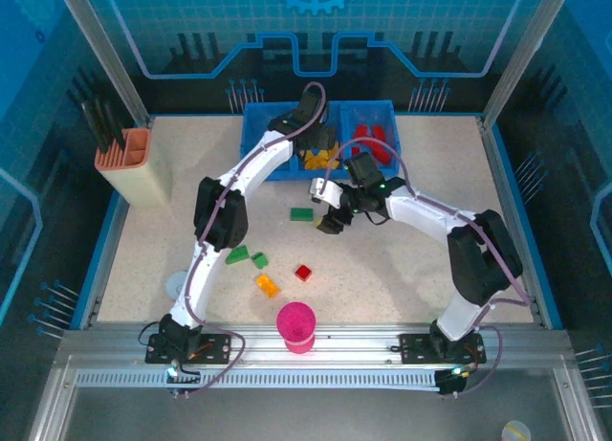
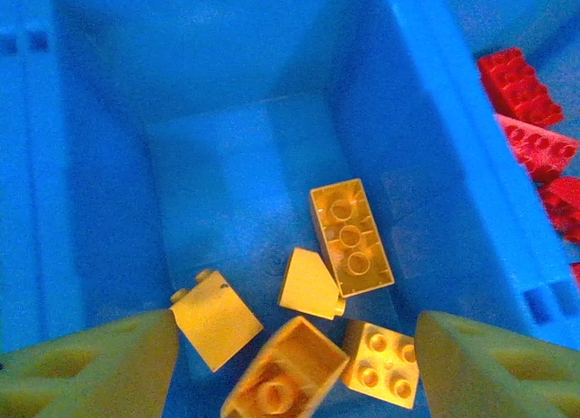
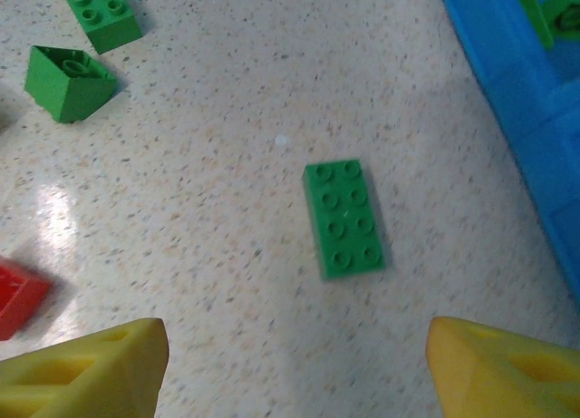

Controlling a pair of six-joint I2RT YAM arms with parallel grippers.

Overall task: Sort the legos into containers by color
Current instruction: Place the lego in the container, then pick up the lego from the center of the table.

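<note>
**A:** Status on the sort?

**B:** Partway, I'd say more than half. The tray [image 1: 251, 111] sits at the far middle of the table. Its middle compartment holds yellow bricks [image 2: 352, 237]; I count five there in the left wrist view. The right compartment holds red bricks [image 1: 373, 135].

**A:** Left compartment?

**B:** The left arm mostly covers it from above. The right wrist view shows a green piece [image 3: 551, 12] inside the tray wall, but I can't tell which compartment.

**A:** What's loose?

**B:** Five on the table, none of them touching. A flat green brick [image 3: 344, 217] lies just near of the tray. Two more greens [image 1: 236, 254] [image 1: 259, 259] sit close together, further near and left. There's also an orange one [image 1: 267, 285] and a red one [image 1: 303, 272], both just far of the pink cup [image 1: 296, 326].

**A:** Claws?

**B:** The left claw [image 2: 294, 364] hangs over the yellow compartment, fingers spread wide and nothing between them. The right claw [image 3: 294, 364] is also spread and empty. It hovers over the table with the flat green brick lying ahead of its fingers, apart from them.

**A:** So next is that green one?

**B:** That's my read. After that, two greens, the orange and the red are left.
</note>
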